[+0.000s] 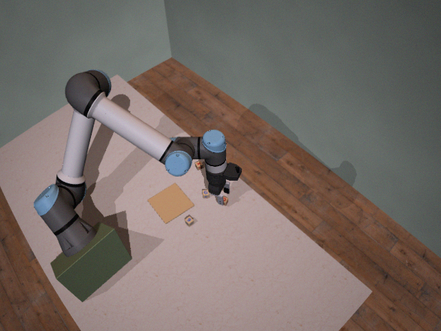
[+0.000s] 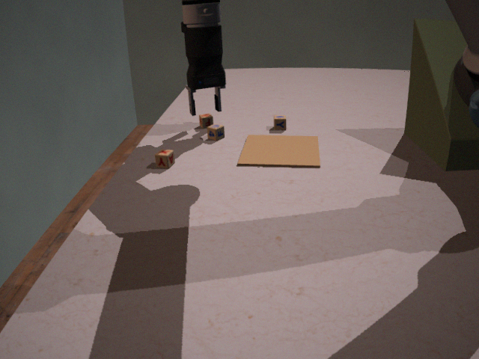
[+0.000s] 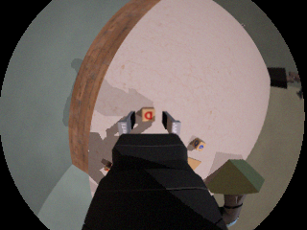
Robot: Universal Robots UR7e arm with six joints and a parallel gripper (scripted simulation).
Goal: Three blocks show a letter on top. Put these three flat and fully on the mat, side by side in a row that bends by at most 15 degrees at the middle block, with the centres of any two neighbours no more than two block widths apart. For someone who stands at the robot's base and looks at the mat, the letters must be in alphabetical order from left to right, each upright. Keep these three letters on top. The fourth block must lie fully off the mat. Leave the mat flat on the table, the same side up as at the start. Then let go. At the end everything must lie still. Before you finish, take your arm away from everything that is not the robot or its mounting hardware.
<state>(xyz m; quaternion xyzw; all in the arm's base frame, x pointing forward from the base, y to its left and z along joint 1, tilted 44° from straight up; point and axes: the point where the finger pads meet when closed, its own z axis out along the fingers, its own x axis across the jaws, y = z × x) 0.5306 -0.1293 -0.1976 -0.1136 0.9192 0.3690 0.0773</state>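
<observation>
My gripper (image 1: 224,194) (image 2: 206,111) (image 3: 149,116) is open and empty, above a block (image 1: 224,200) (image 2: 206,120) (image 3: 148,114) with a red rounded letter on top, which cannot be read for certain. A blue-marked block (image 1: 205,193) (image 2: 215,132) lies between it and the mat (image 1: 171,203) (image 2: 279,151) (image 3: 194,163); the gripper body hides it in the wrist view. Another blue-marked block (image 1: 189,220) (image 2: 279,122) (image 3: 200,145) lies just off the mat's edge. A second red-marked block (image 1: 198,165) (image 2: 165,158) (image 3: 106,166) lies apart near the table edge. All four blocks are off the flat mat.
The green base block (image 1: 94,265) (image 2: 429,96) (image 3: 235,177) under the arm stands beyond the mat. The wooden floor (image 1: 284,171) and a wall (image 1: 320,89) are past the table edge close to the red-marked blocks. Arm shadows cross the table.
</observation>
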